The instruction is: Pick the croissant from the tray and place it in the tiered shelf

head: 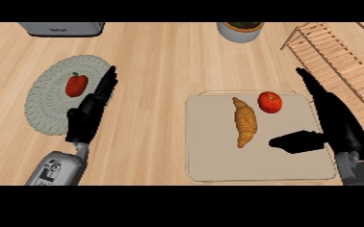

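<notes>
Croissant [244,122] lies lengthwise on the tray [213,168], just left of a tomato [269,102] and untouched. Right hand [334,120] sits over the tray's right edge, fingers straight, thumb out toward the croissant, holding nothing. Left hand [91,110] rests with relaxed fingers beside a mat [50,101] bearing a red pepper [76,85]; shelf [331,53] at upper right.

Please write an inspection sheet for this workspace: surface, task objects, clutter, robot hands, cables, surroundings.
Surface: light wooden counter.
Task objects: croissant lies on the tray, not held; tiered shelf at far right.
Clutter: red tomato on the tray beside the croissant; red pepper on a woven mat.
Robot hands: left robot hand open beside the mat; right robot hand open over the tray's right edge.
Cables: nothing seen.
Surroundings: toaster and pot at the far edge.
</notes>
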`<state>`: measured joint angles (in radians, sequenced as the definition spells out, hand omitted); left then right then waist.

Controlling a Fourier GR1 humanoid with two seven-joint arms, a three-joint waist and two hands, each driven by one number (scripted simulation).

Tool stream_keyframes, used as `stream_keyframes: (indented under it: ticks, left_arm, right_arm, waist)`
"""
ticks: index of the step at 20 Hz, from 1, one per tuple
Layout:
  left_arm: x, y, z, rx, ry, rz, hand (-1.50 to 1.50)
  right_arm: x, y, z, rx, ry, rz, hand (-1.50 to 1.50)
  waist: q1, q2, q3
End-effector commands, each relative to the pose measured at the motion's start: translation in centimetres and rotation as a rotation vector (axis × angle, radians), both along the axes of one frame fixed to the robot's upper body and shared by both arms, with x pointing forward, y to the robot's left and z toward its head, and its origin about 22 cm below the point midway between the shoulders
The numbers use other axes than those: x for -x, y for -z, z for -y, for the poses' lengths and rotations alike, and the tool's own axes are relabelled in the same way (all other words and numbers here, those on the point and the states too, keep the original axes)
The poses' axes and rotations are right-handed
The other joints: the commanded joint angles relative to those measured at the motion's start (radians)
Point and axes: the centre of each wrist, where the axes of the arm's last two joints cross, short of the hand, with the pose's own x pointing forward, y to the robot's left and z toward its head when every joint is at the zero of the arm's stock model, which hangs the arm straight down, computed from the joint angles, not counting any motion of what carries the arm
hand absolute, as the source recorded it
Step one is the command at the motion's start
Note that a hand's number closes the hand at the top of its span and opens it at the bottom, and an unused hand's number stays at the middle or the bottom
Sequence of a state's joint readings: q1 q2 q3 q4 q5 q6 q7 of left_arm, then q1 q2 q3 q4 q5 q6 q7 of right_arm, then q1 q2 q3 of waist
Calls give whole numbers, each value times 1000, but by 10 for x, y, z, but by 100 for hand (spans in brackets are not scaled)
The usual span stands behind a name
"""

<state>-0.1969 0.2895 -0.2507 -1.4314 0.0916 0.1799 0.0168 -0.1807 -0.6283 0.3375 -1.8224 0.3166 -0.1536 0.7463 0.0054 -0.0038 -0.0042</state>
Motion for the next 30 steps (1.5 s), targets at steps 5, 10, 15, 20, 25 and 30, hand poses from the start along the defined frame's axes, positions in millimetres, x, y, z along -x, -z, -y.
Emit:
stream_keyframes:
  ticks: [5,10,15,20,25,30]
  left_arm:
    - [-6,-3,9,8,7,6,0]
    - [-4,-2,10,-2,-5,-2,0]
    - [-2,21,-3,-1,-3,13,0]
    - [-5,-8,-5,-7,8,0,0]
    - [-8,-2,-2,17,-19,10,0]
    - [-16,13,20,24,11,-12,0]
  right_arm:
    - [-10,-46,-68,202,9,-176,-150]
    - [-8,-52,-84,194,6,-188,-150]
    - [-4,-32,-95,188,18,-142,-150]
    - [4,-17,-94,236,55,-153,-150]
    - [2,-3,-123,213,49,-157,-150]
    - [-27,-3,-111,218,57,-168,-150]
  waist:
    - [6,4,3]
    - [-1,3,3]
    - [-6,4,4]
    - [-7,2,4]
    - [-5,3,4]
    - [-8,5,4]
